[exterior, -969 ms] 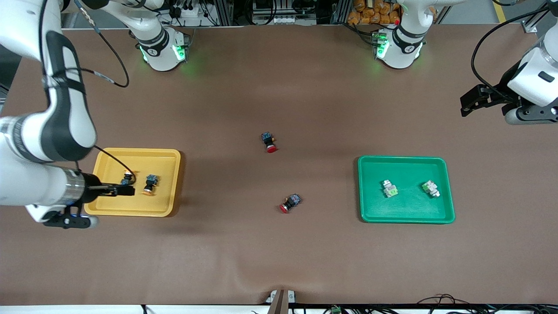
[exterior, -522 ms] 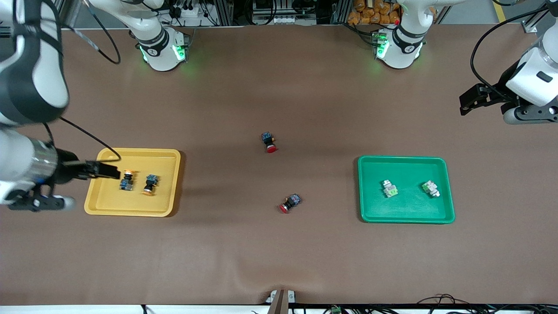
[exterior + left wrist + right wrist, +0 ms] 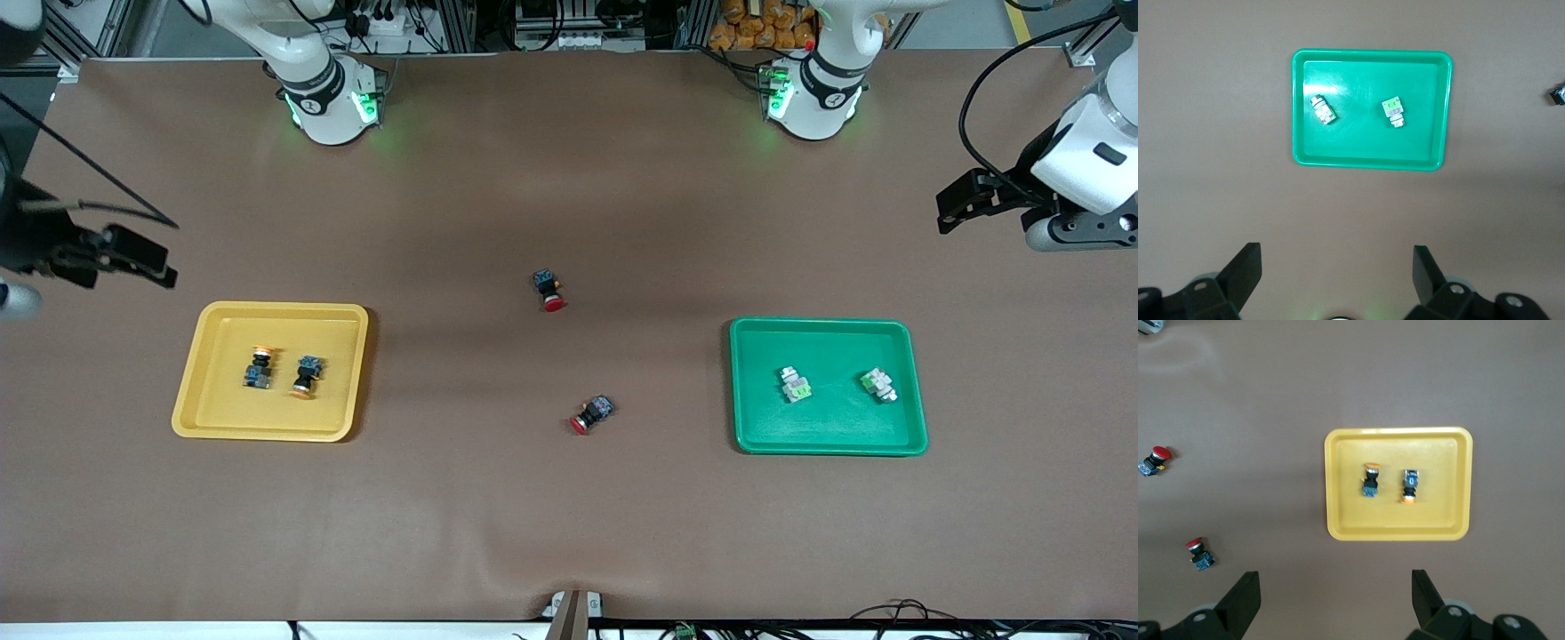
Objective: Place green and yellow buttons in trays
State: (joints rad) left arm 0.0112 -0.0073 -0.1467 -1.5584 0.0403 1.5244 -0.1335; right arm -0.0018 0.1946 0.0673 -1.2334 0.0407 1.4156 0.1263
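Note:
Two black-and-blue switches with orange-yellow caps (image 3: 258,366) (image 3: 306,375) lie in the yellow tray (image 3: 204,418), also in the right wrist view (image 3: 1369,482) (image 3: 1409,486) (image 3: 1338,527). Two whitish-grey switches with green parts (image 3: 794,384) (image 3: 878,384) lie in the green tray (image 3: 756,436), also in the left wrist view (image 3: 1323,111) (image 3: 1394,111) (image 3: 1301,147). My right gripper (image 3: 147,258) is open and empty, up over bare table beside the yellow tray. My left gripper (image 3: 958,209) is open and empty, high over the table's edge at the left arm's end.
Two black-and-blue switches with red caps lie on the brown table between the trays, one (image 3: 548,290) farther from the front camera, one (image 3: 591,414) nearer. Both show in the right wrist view (image 3: 1154,461) (image 3: 1199,554).
My right gripper has drawn back from over the yellow tray, rising toward the right arm's end of the table. The button it hid now lies free in the tray. The left arm barely moved.

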